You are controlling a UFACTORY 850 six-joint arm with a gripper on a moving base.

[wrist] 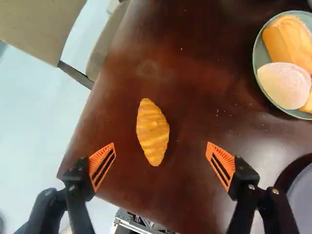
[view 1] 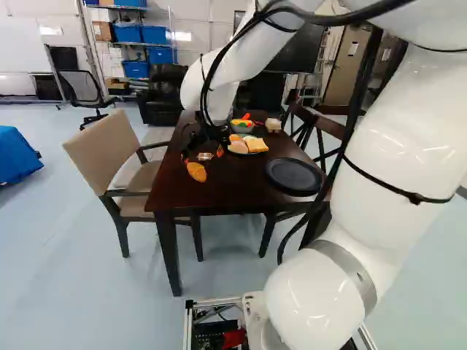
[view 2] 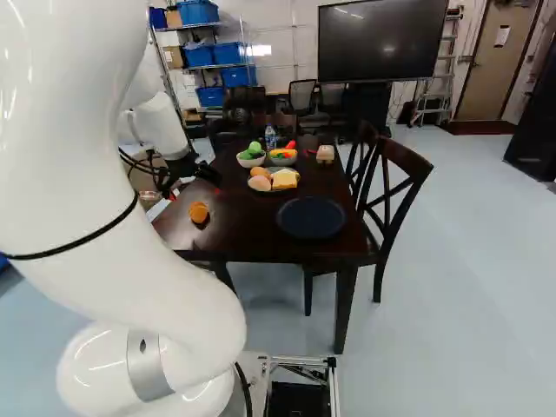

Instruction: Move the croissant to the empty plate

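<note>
My gripper [view 1: 206,154] hangs over the near left part of the table in the left base view. The wrist view shows the gripper [wrist: 161,168] open, its orange pads wide apart with nothing between them. A golden croissant [wrist: 152,131] lies on the dark table just ahead of the gap between the fingers; it is also the orange shape [view 1: 196,171] near the table's left edge. The empty dark plate [view 2: 311,217] rests on the table's near right part, and its rim area [wrist: 301,197] shows beyond the right-hand finger.
Farther along the table [view 2: 252,228] are a plate of bread [view 2: 284,179], two bowls of toy food [view 2: 251,159], a bottle [view 2: 271,137] and a small box [view 2: 325,154]. A beige chair [view 1: 109,154] stands at the left side, wooden chairs [view 2: 393,200] at the right.
</note>
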